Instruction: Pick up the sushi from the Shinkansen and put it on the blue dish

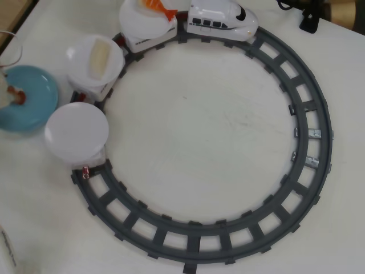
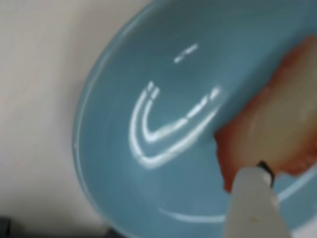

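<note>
The sushi (image 2: 277, 129), red-edged with a pale centre, hangs close to the lens over the blue dish (image 2: 148, 64) in the wrist view. One white finger (image 2: 252, 203) presses on its lower edge; the other finger is out of frame. My gripper (image 1: 10, 94) sits at the far left edge of the overhead view, over the blue dish (image 1: 34, 100), with the sushi (image 1: 19, 95) showing as a small red bit. The gripper looks shut on it. The white Shinkansen (image 1: 222, 20) stands on the track at the top.
Behind the train are three cars with round white plates: one with orange shrimp sushi (image 1: 158, 8), one with pale sushi (image 1: 100, 57), one bare (image 1: 77, 131). The grey oval track (image 1: 311, 142) rings the table's middle. A dark object (image 1: 311, 20) lies top right.
</note>
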Tool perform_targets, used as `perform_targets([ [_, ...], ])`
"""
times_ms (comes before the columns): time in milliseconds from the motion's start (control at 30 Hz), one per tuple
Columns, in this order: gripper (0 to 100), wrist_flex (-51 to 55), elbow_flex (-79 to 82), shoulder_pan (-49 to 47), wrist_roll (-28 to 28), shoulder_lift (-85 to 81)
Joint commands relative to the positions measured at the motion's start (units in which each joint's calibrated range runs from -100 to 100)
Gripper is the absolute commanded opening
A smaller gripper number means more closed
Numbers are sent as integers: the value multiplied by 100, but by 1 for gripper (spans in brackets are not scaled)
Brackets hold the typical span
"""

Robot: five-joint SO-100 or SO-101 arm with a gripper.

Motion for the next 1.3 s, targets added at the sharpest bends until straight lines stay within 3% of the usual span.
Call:
perform_targets([
  [0, 20, 720, -1225, 13, -45, -122],
  [133, 20, 907, -1640, 75, -66, -197],
  [400, 20, 907, -251, 189, -60, -1408],
  [733, 19, 898, 2562, 189, -66, -3606],
  [900, 4, 898, 4131, 189, -66, -4867],
  [1000, 3, 839, 5006, 189, -108, -5597],
  [1267, 3, -316, 7639, 286, -181, -7356],
])
